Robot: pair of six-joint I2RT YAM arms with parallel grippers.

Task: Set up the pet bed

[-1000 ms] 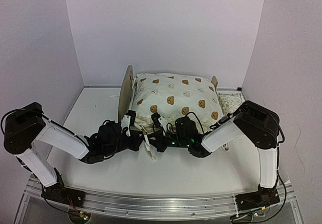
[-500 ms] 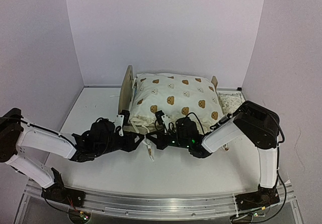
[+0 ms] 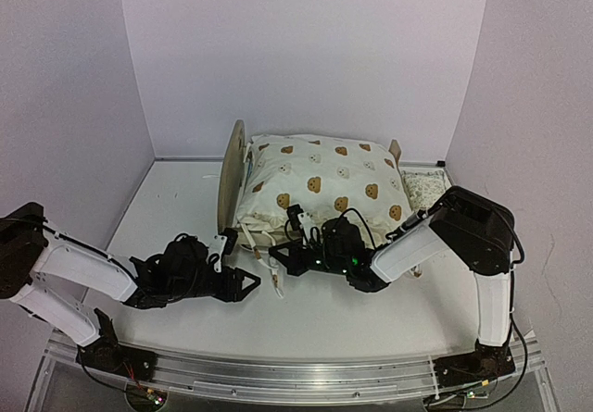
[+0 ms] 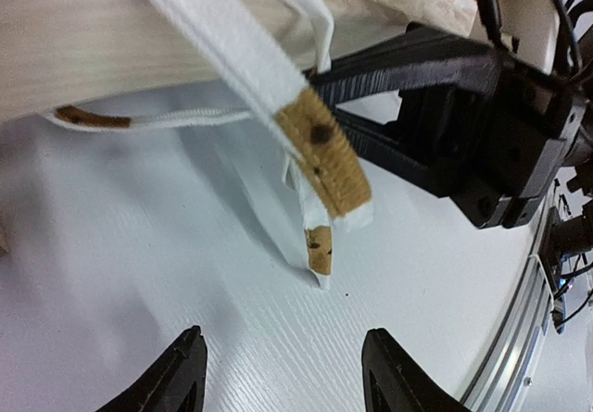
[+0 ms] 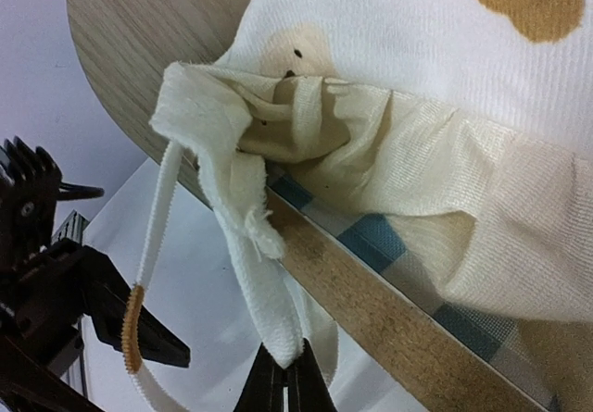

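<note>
The pet bed stands at the back middle, with its rounded plywood headboard on the left and the checked mattress showing under a cream bear-print quilt. My right gripper sits at the bed's near rail, and my right gripper is shut on a white tie strap of the quilt. My left gripper is open above the table just near-left of it. In the left wrist view my left gripper holds nothing, and the tan-tipped strap end hangs ahead of it.
A small patterned pillow lies at the bed's right side. The right arm's black fingers cross just behind the hanging strap. White walls close in the back and both sides, and the metal rail runs along the near edge.
My left gripper has opened, let go of the strap and drawn back toward the near left. The right gripper stays shut on its strap, hardly moved.
</note>
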